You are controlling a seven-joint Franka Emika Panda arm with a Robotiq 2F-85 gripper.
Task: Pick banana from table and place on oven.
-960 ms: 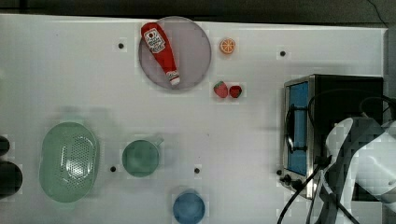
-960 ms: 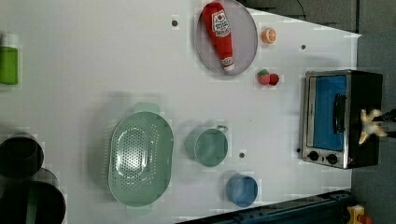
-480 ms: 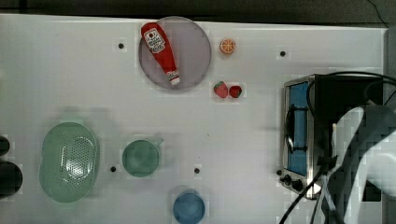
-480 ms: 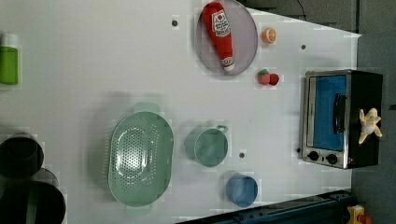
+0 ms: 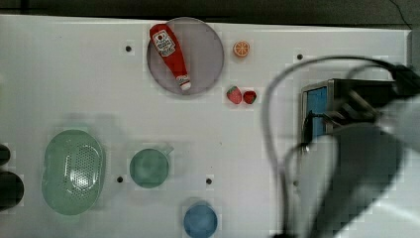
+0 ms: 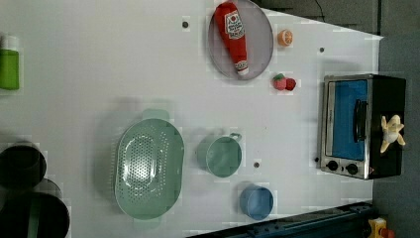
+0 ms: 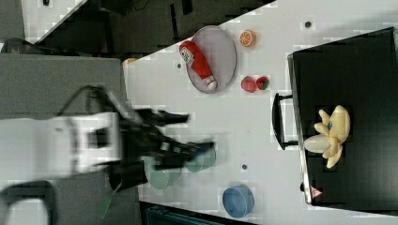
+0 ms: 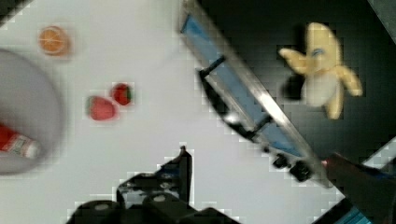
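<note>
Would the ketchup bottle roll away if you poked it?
Probably. The ketchup bottle lies on its side on the plate, and its body looks rounded, so a sideways poke could roll it. Its narrow white cap end might make it curve rather than go straight. The plate's rim may stop it. It looks like a light toy.

Pale-yellow peeled banana (image 7: 329,132) lies on the oven's (image 7: 356,84) black top.

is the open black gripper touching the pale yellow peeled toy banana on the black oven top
Apart. In the right view the gripper hangs over the white table, well clear of the banana lying on the oven.
</note>
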